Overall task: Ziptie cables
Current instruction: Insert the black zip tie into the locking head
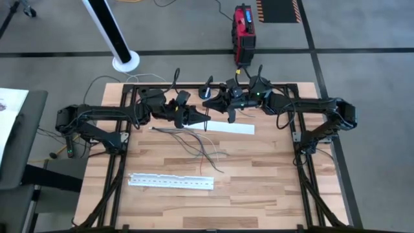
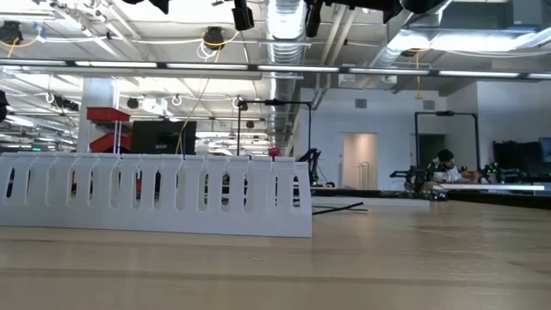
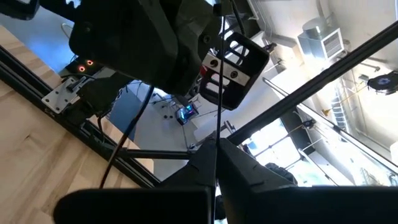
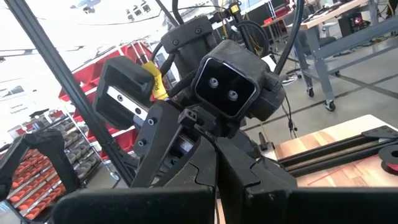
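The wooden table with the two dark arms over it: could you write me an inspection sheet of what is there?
Surface: pale wooden plank table in a black frame.
Job's things: thin loose grey and dark cables straggling mid-table, unbundled.
Clutter: two long white strips, a perforated one at the near side, a plain one under the grippers.
Grippers: left gripper and right gripper face each other above the far strip.
Cables: pale cords trail off the far left corner.
Surroundings: red box and white pole base on the floor.

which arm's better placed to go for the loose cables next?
Left, probably. In the high view the left gripper hangs at the table's far edge almost directly above the cables, whose ends trail below it. The right gripper sits farther right, over the white strip, so it would have to cross over.
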Robot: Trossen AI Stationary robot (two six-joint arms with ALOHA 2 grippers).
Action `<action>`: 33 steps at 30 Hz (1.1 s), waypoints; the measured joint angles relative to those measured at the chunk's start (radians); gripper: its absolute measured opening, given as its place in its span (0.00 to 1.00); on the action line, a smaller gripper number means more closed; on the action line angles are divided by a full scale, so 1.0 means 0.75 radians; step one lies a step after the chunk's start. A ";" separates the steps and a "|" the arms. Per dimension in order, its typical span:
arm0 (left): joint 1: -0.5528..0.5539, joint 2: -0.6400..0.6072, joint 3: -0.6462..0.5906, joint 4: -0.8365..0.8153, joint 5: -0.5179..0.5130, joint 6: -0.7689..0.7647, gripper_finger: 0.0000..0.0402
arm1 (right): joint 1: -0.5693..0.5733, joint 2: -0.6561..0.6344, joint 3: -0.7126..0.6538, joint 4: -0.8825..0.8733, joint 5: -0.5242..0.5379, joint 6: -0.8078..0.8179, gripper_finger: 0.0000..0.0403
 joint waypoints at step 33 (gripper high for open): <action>0.013 0.001 0.000 0.039 0.080 -0.346 0.00 | 0.162 0.001 0.001 -0.267 0.127 -0.364 0.00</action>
